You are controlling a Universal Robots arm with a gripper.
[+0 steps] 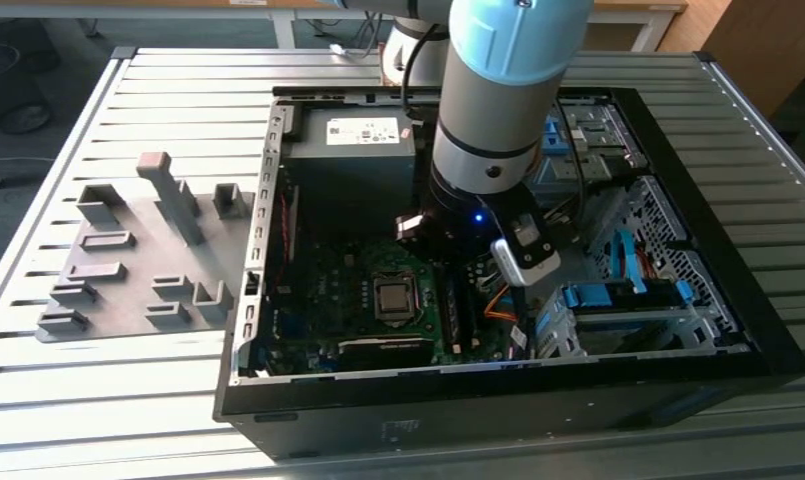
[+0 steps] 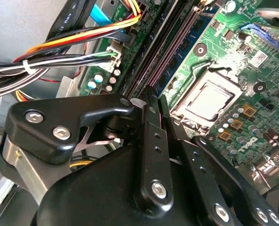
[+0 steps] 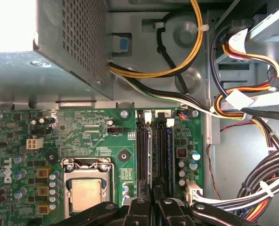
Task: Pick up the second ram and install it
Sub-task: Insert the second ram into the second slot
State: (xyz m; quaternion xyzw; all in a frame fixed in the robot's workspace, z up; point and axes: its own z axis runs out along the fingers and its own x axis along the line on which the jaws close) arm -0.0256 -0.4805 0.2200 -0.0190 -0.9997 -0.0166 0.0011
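- Closed in on the thin top edge of the second ram (image 3: pixel 152 155) in the first wrist view: the gripper (image 3: pixel 152 200), jaws drawn almost together.
- Stood on edge in line with the long black memory slots (image 3: pixel 142 150), between two of them: that same stick.
- Lay flat on the floor of the open computer case (image 1: pixel 762 340): the green motherboard (image 3: pixel 83 136), with the metal processor socket (image 3: pixel 85 193) just beside the slots.
- Also housed in the case, farther back: a grey perforated power supply (image 3: pixel 59 47) and bundled cables (image 3: pixel 252 188) of yellow, orange, black and white.
- Seen from the exterior view, not from the wrist: the arm (image 1: pixel 509 90) reaching down into the case, and a drive cage (image 1: pixel 629 300) with blue clips towards the exterior view's right.
- Rested outside the case on the slatted table (image 1: pixel 109 420), towards the exterior view's left: a grey holder plate (image 1: pixel 122 300) with raised blocks.
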